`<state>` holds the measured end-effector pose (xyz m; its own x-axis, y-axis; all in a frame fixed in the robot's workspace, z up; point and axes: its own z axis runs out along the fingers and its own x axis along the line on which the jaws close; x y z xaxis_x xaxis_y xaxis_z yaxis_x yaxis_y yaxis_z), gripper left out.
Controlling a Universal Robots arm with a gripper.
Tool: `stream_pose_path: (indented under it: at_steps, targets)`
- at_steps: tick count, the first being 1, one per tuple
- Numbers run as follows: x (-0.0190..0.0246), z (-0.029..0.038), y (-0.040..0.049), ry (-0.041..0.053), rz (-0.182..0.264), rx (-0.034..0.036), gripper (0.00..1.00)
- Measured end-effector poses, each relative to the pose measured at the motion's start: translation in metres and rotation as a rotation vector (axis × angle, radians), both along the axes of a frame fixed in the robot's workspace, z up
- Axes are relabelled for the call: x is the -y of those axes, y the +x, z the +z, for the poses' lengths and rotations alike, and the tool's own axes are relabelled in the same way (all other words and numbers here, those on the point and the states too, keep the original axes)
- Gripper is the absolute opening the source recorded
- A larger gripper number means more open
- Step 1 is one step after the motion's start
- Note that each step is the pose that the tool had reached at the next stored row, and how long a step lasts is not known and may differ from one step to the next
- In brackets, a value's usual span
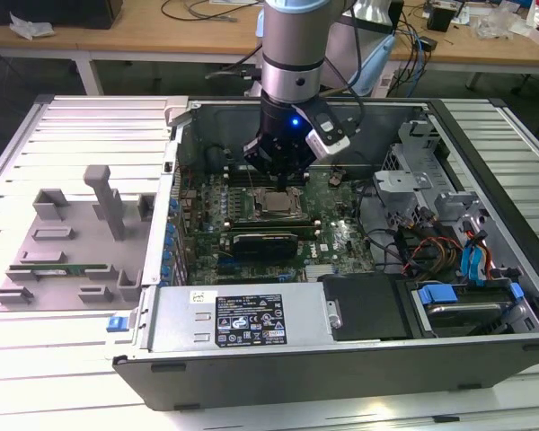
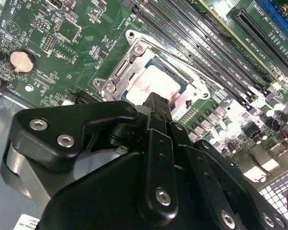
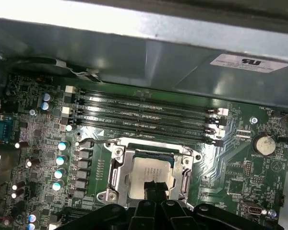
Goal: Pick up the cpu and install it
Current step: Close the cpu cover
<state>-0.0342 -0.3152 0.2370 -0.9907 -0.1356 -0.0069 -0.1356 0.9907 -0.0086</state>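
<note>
I see pale ribbed metal desk across exterior view, slats running side to side. Behind it, wooden-topped bench on white legs; loose cables and crumpled white wrap on top. Dark floor beneath. Even light, soft glare on slats.

An open computer case lies on a slatted white table. Inside it, the green motherboard carries a metal-framed socket just beside a row of long dark memory slots. A coin battery sits near the board's edge. A silver power supply with a label runs along the near wall. Blue-tabbed drive bays sit at the exterior view's right. At the exterior view's left, a grey tray holds what looks like a thin green memory stick.
</note>
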Motion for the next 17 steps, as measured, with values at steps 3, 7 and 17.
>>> stream_pose_path:
  at_steps: [3, 7, 17]
  targets:
    - [0.0002, -0.0006, -0.0011, 0.0003, 0.000, 0.0006, 0.11]
    - [0.0116, -0.0038, -0.0143, 0.0007, 0.000, 0.0009, 0.11]
    - [0.0046, -0.0188, -0.0335, 0.0013, 0.000, 0.0035, 0.11]
